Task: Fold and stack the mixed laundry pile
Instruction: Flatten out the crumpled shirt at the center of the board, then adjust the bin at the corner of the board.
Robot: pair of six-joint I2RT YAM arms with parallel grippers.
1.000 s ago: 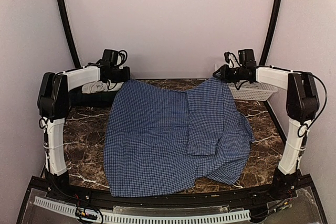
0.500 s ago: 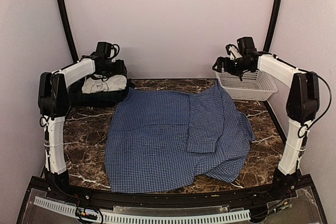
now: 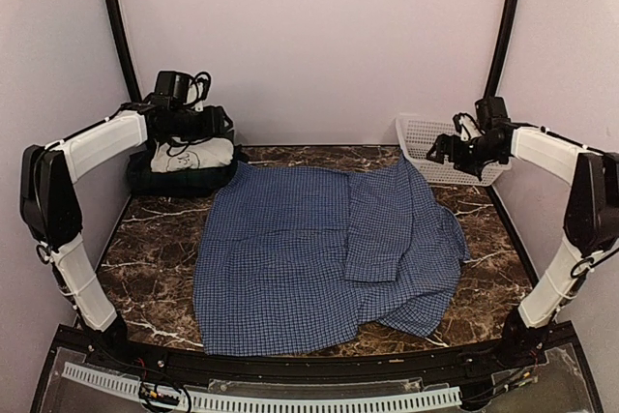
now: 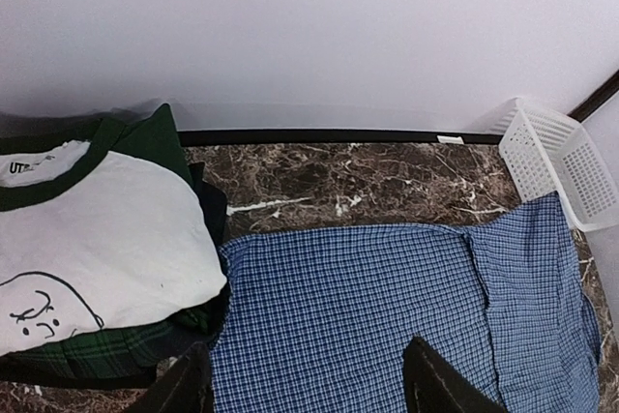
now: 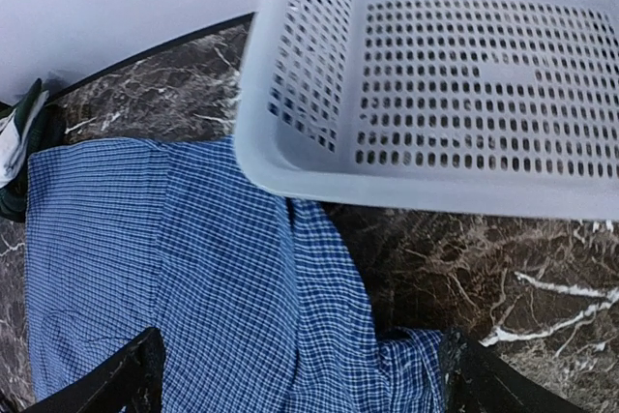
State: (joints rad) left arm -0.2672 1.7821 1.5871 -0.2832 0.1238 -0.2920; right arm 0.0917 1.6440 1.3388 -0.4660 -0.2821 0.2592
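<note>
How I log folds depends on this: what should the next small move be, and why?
Probably lower the left tool to the left edge of the shirt to fold it inward. The shirt lies spread out, its right side already folded over, its left side not. Both the left and the right tool hang open and empty.

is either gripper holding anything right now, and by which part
Nothing is held. The left gripper and the right gripper are both open and empty, clear of the spread-out blue checked shirt.
</note>
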